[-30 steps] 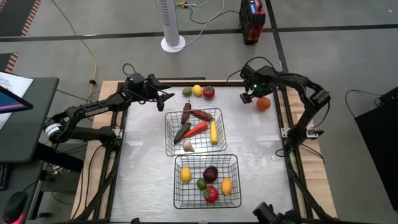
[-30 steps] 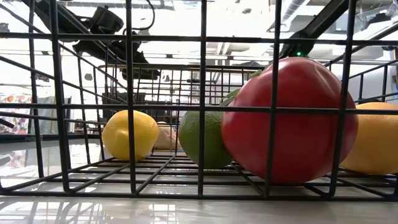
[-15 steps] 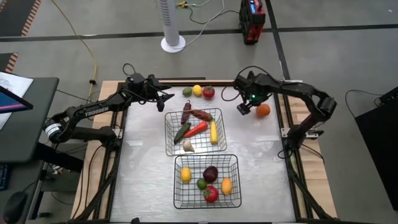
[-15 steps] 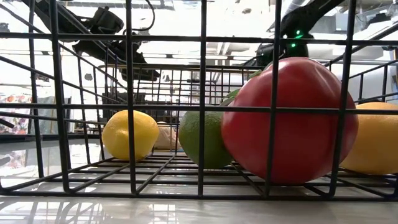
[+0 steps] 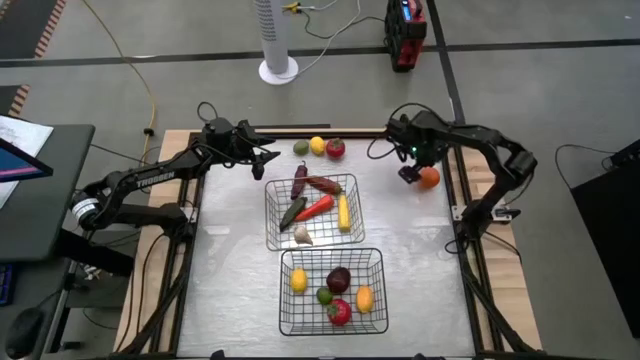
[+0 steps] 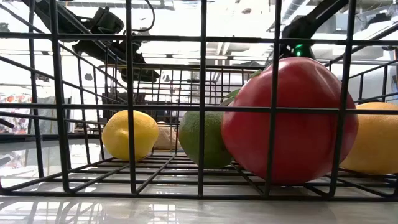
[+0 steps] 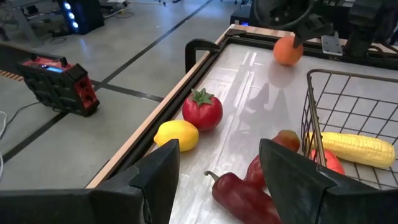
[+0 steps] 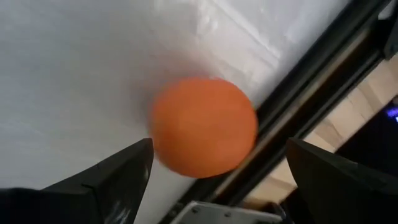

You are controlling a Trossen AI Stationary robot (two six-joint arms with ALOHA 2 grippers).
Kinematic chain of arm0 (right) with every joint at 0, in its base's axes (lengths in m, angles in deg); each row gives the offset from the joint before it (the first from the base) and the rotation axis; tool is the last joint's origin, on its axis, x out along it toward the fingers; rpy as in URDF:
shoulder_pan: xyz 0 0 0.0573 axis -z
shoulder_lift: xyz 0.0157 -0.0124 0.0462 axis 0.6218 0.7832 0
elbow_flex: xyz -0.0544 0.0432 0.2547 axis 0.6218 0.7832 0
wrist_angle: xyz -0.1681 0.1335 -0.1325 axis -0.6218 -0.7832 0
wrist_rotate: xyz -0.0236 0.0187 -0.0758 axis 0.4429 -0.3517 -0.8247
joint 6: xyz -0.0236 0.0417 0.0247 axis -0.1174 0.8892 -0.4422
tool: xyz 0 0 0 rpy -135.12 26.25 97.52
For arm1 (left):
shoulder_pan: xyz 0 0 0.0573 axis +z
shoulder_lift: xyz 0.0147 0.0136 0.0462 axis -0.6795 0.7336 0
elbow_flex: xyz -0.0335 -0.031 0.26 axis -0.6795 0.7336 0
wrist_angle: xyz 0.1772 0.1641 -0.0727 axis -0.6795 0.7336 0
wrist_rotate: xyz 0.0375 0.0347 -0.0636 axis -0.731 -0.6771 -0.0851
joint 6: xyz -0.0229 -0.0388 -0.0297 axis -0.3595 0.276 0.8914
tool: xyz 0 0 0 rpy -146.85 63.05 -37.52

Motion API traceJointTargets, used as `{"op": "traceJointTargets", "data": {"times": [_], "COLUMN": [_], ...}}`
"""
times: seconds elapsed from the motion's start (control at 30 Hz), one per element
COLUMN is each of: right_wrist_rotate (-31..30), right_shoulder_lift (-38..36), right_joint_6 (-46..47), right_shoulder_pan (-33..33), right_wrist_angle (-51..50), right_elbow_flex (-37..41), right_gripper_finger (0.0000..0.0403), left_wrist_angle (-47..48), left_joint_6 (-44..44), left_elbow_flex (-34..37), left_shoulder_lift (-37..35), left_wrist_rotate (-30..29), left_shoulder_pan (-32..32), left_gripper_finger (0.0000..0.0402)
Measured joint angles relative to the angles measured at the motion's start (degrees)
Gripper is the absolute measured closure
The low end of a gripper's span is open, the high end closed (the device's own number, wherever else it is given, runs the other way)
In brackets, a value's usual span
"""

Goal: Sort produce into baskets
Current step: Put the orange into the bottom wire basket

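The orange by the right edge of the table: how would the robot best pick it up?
Probably from above, fingers closing across the widest middle of the orange. It is round, so no side grips better, but the table's raised edge rail sits close beside it. The right gripper is already above it, open, with one finger on either side.

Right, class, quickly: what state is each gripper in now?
Left gripper: open, holding nothing.
Right gripper: open, poised around the orange, not gripping it.

Glossy grey table (image 5: 235,280), black wire baskets (image 5: 372,262), matt orange (image 8: 204,126).
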Motion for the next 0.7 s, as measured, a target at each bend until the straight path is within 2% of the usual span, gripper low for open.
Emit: {"op": "traceJointTargets", "data": {"times": [0.37,0.57,0.7], "right_wrist_rotate": [-1.4,1.4,1.6], "right_shoulder_lift": [4.0,4.0,4.0], "right_joint_6": [-4.1,-3.3,-2.8], "right_shoulder_pan": [-3.0,-3.4,-3.5], "right_wrist_angle": [-4.1,-4.2,-3.0], "right_elbow_flex": [0.0,0.7,4.0], "right_gripper_finger": [0.0007,0.0007,0.0007], "left_wrist_angle": [0.3,1.1,1.7], "left_joint_6": [-0.3,-0.8,-1.3], "left_elbow_flex": [0.0,0.0,0.0], "left_shoulder_lift": [0.0,0.0,0.0], "left_wrist_rotate": [0.0,0.0,-0.1], "left_shoulder_pan": [0.0,0.0,0.0], "left_gripper_finger": [0.0194,0.0194,0.0194]}}
